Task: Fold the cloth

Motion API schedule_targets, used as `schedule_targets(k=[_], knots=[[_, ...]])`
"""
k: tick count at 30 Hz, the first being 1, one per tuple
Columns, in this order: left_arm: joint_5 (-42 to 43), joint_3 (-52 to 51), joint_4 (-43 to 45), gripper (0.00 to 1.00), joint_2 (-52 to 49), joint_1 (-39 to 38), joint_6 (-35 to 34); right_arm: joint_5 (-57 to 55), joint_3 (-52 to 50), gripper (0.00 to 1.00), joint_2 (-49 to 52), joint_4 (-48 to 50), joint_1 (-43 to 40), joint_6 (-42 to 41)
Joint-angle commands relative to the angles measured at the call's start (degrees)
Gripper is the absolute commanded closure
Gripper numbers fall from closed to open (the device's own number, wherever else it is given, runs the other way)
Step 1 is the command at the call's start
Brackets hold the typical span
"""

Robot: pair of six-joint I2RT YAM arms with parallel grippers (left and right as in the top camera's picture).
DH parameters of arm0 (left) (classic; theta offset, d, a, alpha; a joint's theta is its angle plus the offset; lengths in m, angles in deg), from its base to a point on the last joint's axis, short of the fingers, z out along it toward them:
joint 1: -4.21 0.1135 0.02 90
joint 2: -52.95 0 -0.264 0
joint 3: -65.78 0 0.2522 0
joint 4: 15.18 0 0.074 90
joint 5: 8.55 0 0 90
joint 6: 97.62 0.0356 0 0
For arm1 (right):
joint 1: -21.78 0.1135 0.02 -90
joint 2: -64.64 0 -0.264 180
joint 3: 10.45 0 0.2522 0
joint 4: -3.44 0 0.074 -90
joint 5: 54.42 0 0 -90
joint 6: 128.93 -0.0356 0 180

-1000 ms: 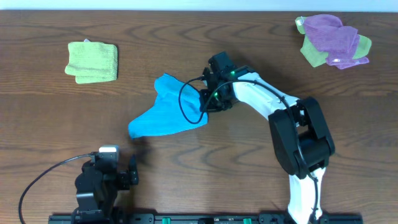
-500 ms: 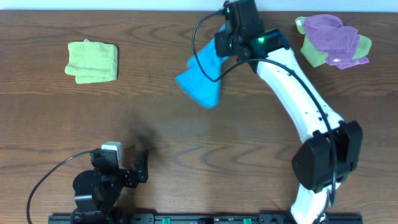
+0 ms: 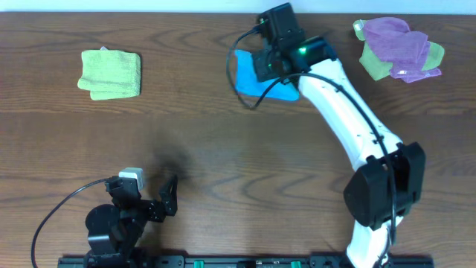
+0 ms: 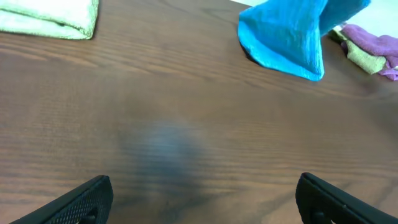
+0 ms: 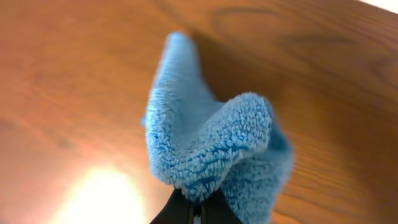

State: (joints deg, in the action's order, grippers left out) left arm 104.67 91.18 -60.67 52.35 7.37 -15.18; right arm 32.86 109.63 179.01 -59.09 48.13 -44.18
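The sky-blue cloth (image 3: 251, 74) hangs bunched near the table's far edge, partly under my right arm. In the right wrist view its fluffy folds (image 5: 205, 143) rise straight from my right gripper (image 5: 196, 208), whose jaws are shut on a pinch of it. The left wrist view shows the cloth (image 4: 289, 37) draped down to the wood at the far right. My left gripper (image 3: 149, 197) sits low at the front left, open, with only bare wood between its fingertips (image 4: 87, 199).
A folded light green cloth (image 3: 110, 73) lies at the far left. A purple cloth on a green one (image 3: 400, 48) sits piled at the far right corner. A cable (image 3: 52, 216) loops by the left arm's base.
My right arm has swung from the table's middle to the far edge, carrying the blue cloth with it. The cloth has come down from hanging higher. My left arm turned slightly.
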Motion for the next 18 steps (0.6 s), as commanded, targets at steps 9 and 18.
schedule_targets(k=[9, 18], knots=[[0.2, 0.5, 0.7, 0.05, 0.1, -0.3, -0.4, 16.3, -0.1, 0.57, 0.1, -7.6, 16.3, 9.9], [0.2, 0.5, 0.7, 0.05, 0.1, -0.3, -0.4, 5.9, -0.1, 0.47, 0.1, -9.4, 17.6, 9.5]])
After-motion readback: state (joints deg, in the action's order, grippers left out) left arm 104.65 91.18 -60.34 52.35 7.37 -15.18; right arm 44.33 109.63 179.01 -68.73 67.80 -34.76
